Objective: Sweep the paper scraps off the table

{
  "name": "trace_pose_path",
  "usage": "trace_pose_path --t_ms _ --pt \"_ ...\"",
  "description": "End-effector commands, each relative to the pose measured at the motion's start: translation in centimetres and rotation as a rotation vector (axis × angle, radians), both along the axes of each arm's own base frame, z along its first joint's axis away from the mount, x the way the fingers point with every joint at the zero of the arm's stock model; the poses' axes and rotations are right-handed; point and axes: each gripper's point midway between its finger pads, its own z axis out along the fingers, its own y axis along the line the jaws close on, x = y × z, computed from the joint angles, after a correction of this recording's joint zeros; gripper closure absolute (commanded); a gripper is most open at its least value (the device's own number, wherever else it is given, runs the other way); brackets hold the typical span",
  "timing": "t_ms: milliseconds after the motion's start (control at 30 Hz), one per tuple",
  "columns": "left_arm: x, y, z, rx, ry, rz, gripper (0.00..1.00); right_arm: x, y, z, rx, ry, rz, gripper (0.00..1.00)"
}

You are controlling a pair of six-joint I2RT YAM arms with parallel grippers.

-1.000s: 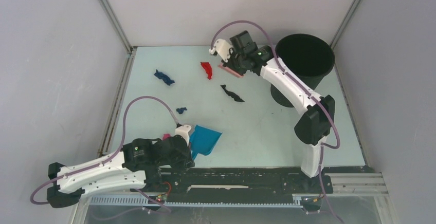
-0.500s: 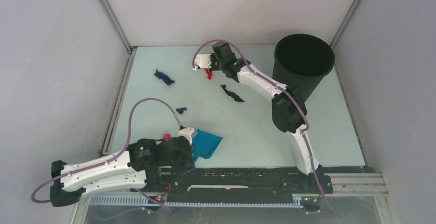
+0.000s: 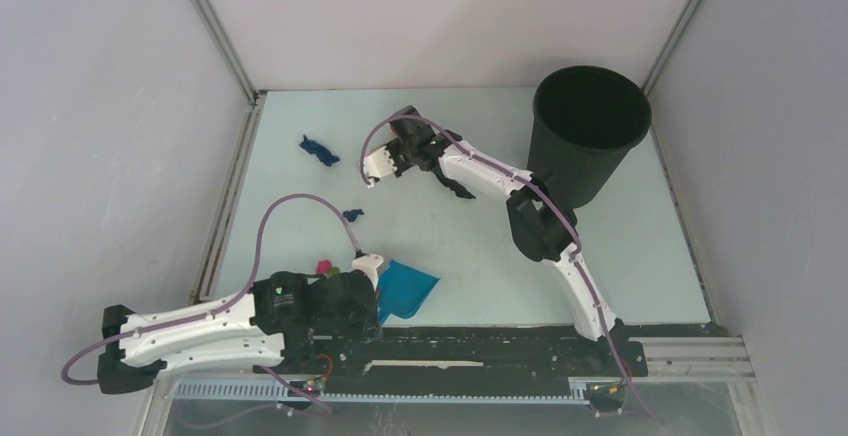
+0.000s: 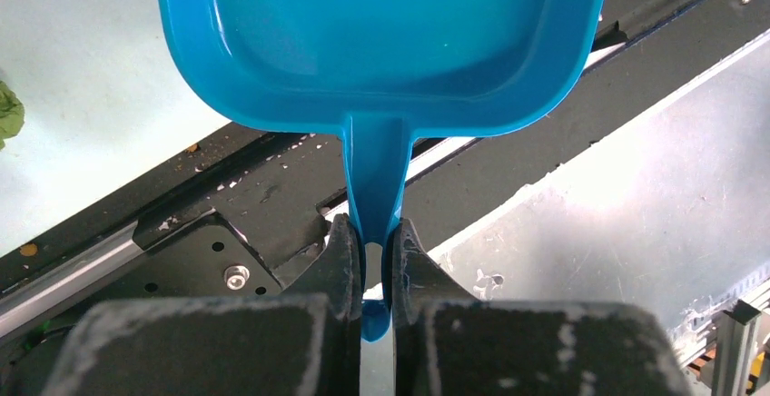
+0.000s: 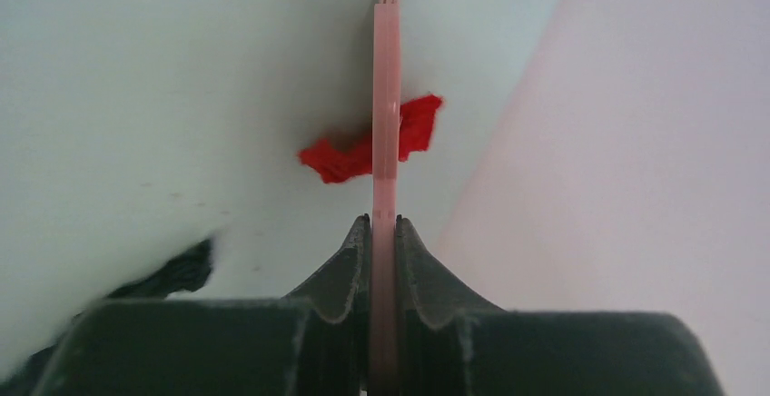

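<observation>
My right gripper (image 3: 403, 148) (image 5: 384, 223) is shut on the thin pink hand brush (image 5: 386, 96), edge-on, low over the far middle of the table (image 3: 480, 246). A red paper scrap (image 5: 356, 153) lies right behind the brush; the gripper hides it from above. A black scrap (image 3: 455, 188) (image 5: 172, 273) lies just right of it. Two dark blue scraps (image 3: 318, 149) (image 3: 352, 214) lie further left. A magenta scrap (image 3: 323, 267) sits by my left wrist. A green scrap (image 4: 7, 113) shows at the left wrist view's edge. My left gripper (image 3: 362, 301) (image 4: 372, 237) is shut on the blue dustpan's (image 3: 408, 289) (image 4: 381, 42) handle.
A tall black bin (image 3: 590, 121) stands at the far right corner. Grey walls and aluminium frame edges close in the left, far and right sides. The black base rail (image 3: 450, 341) runs along the near edge under the dustpan's handle.
My right arm has swung left and nearer with the brush, coming down over the red scrap. My left arm has slid the dustpan slightly nearer.
</observation>
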Motion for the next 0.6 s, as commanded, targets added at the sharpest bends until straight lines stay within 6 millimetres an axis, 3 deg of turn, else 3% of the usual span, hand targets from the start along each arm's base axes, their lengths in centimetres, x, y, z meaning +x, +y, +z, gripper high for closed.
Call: trace_pose_path --t_ms 0,133,300,367,467,567 --pt "0.3 -1.0 1.3 -0.039 -0.025 0.008 0.99 -1.7 -2.3 1.4 -0.056 0.054 -0.043 1.00" --pt "-0.1 -1.2 1.2 -0.018 -0.025 -0.030 0.99 -6.0 -5.6 2.5 -0.081 0.171 -0.077 1.00" --pt "0.6 -0.4 1.5 0.025 -0.076 -0.044 0.99 -15.6 -10.1 4.2 -0.088 0.462 -0.067 1.00" --pt "1.4 0.1 1.8 0.052 -0.118 -0.042 0.99 -19.0 -11.3 6.3 -0.038 0.524 -0.081 1.00" --pt "2.8 1.2 1.9 0.119 -0.184 -0.003 1.00 -21.0 -11.4 10.5 0.203 0.601 -0.153 1.00" --pt "4.7 2.7 2.3 0.169 -0.245 0.131 1.00 -20.8 -11.1 15.7 0.524 0.663 -0.240 1.00"
